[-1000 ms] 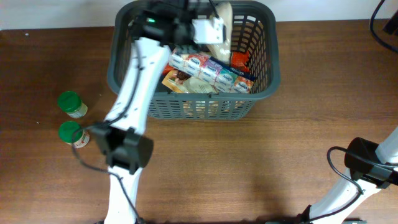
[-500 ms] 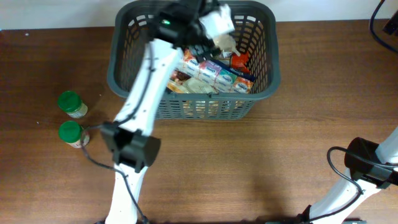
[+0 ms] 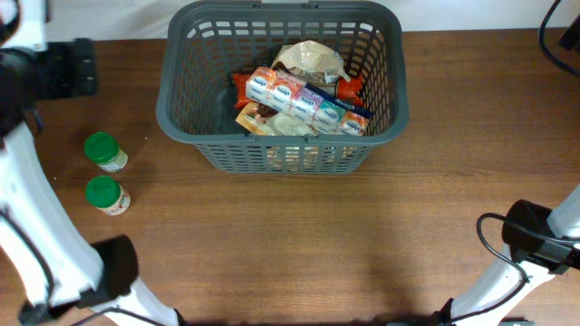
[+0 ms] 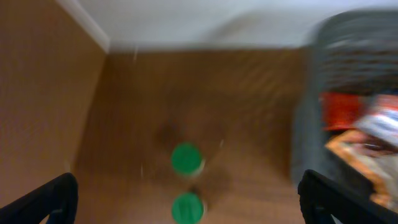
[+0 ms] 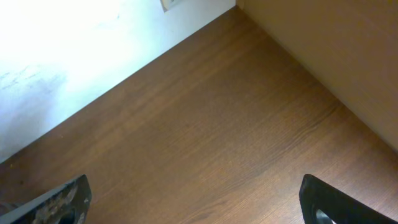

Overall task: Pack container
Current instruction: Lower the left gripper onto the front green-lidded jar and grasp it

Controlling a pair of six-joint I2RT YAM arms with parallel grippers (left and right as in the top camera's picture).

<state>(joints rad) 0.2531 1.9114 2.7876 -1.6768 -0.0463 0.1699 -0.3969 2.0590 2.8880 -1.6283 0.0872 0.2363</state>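
Observation:
The container point(image 3: 169, 95), a large dark grey lattice basket, stands at the back middle of the table. Inside lie a beige bag point(image 3: 310, 59), a strip of small packs point(image 3: 304, 100), a red packet point(image 3: 349, 88) and an orange packet point(image 3: 254, 116). My left arm point(image 3: 27, 208) stands at the far left edge, its wrist point(image 3: 54, 68) near the back left corner. In the blurred left wrist view my left gripper point(image 4: 188, 190) is open and empty above two green-lidded jars point(image 4: 186, 159), with the container's wall point(image 4: 308, 124) to the right. My right gripper point(image 5: 194, 186) is open over bare wood.
Two green-lidded jars stand left of the basket, one point(image 3: 105, 151) behind the other point(image 3: 107, 194). The right arm's base point(image 3: 535, 235) sits at the front right corner. A white wall point(image 5: 74, 50) borders the table in the right wrist view.
My left gripper opened over the basket and the beige bag now lies inside. The left arm then swung out of the basket to the far left. The right arm has not moved.

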